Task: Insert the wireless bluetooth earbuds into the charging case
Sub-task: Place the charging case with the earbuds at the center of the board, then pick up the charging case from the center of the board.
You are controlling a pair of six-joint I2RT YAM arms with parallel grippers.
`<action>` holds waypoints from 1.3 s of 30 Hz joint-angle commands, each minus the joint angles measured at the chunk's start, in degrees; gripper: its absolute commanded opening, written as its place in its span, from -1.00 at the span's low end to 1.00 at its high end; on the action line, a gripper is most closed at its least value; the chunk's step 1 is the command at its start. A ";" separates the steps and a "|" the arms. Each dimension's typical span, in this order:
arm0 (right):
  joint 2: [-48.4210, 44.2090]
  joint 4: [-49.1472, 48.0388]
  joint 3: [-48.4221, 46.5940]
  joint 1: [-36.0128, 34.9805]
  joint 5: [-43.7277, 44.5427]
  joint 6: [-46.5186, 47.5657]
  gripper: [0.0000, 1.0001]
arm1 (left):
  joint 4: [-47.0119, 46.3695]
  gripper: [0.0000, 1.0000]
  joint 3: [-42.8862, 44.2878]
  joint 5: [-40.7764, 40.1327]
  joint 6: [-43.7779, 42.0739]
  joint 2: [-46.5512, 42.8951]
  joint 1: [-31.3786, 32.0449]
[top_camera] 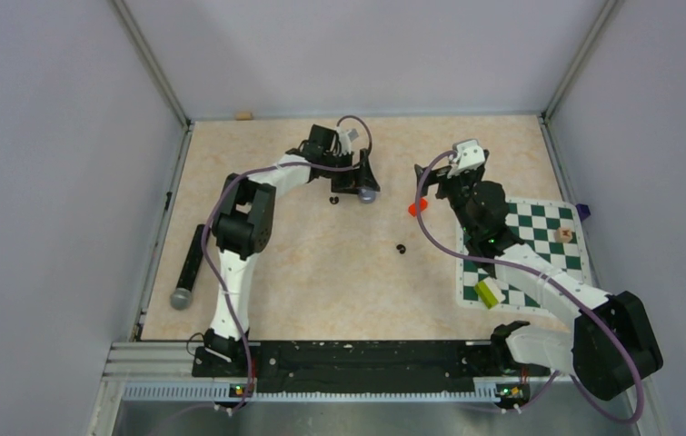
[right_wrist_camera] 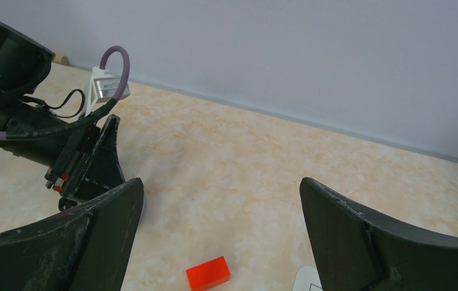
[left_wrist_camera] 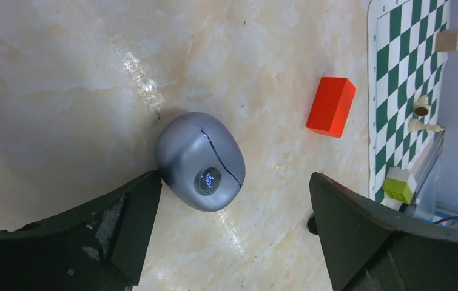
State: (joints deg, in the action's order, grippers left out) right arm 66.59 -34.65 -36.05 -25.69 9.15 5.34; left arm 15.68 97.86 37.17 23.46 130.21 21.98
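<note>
The charging case (left_wrist_camera: pixel 201 160) is a grey-lilac oval pod lying closed on the table, its seam shut and a small round display lit. My left gripper (left_wrist_camera: pixel 235 179) hangs open over it, the left finger right at the case's side and the right finger well apart from it. From above, the case (top_camera: pixel 368 194) sits just below the left gripper (top_camera: pixel 362 184). Two black earbuds lie loose on the table, one (top_camera: pixel 333 200) left of the case and one (top_camera: pixel 401 248) nearer the middle. My right gripper (top_camera: pixel 432 182) (right_wrist_camera: pixel 221 185) stands open and holds nothing.
A red block (top_camera: pixel 418 207) (left_wrist_camera: pixel 331 106) (right_wrist_camera: pixel 208 273) lies between the grippers. A green-and-white chess mat (top_camera: pixel 539 245) at the right carries a yellow-green brick (top_camera: pixel 487 292) and small wooden pieces. A black cylinder with a grey tip (top_camera: pixel 189 268) lies by the left wall.
</note>
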 commanded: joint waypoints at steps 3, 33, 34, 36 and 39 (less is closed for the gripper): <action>-1.99 -2.02 -0.43 0.96 -0.66 -0.91 0.98 | 2.84 0.97 1.98 -3.41 -5.46 -6.85 0.06; -5.34 -1.34 0.48 1.94 -4.92 -4.18 0.98 | 29.41 0.96 -19.19 -24.58 -28.81 -31.24 -26.59; -5.55 -1.37 0.54 1.95 -5.05 -4.12 0.98 | 29.48 0.94 -19.88 -24.60 -28.94 -30.50 -26.85; -5.84 -1.39 0.66 2.24 -5.25 -4.20 0.98 | 29.52 0.85 -20.97 -24.31 -29.39 -28.87 -27.04; -5.95 -1.39 0.80 2.59 -5.51 -4.29 0.98 | 29.83 0.69 -21.22 -23.58 -30.00 -25.96 -27.07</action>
State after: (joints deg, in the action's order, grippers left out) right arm 62.11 -34.26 -35.51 -24.14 4.58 1.87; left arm 45.21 77.43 12.99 -4.73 101.27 -4.84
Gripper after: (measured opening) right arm 0.988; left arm 0.884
